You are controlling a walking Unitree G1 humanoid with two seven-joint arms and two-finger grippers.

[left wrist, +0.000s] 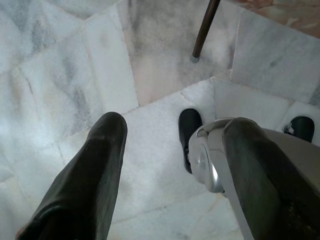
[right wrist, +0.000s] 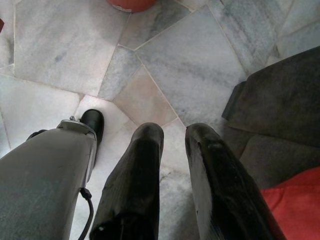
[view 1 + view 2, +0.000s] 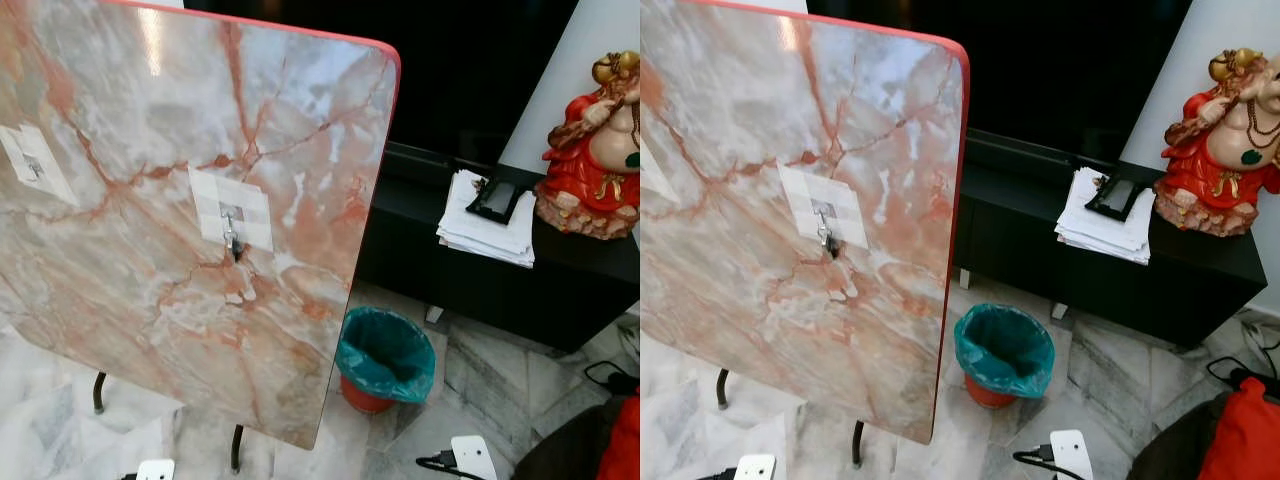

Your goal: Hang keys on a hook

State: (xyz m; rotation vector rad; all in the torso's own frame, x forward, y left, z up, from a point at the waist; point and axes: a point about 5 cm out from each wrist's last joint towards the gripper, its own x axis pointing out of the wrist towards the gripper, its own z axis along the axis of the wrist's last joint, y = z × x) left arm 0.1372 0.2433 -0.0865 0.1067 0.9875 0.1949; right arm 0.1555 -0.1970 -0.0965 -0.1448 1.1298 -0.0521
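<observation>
Straight ahead in the left eye view, a tilted marble board (image 3: 150, 230) is seen, with a metal hook (image 3: 232, 234) fixed on a white pad near its middle; a second pad (image 3: 35, 165) is seen at its left edge. Beside the board a teal-lined bin (image 3: 385, 358) is set on the floor. On the black cabinet (image 3: 1200, 285), papers (image 3: 1105, 220) and a red figurine (image 3: 1225, 150) are placed. In the left wrist view, the left gripper (image 1: 170, 150) is hung released over floor tiles. In the right wrist view, the right gripper (image 2: 172, 150) is slightly parted, nothing grasped. Keys hang from the hook near the board's middle.
</observation>
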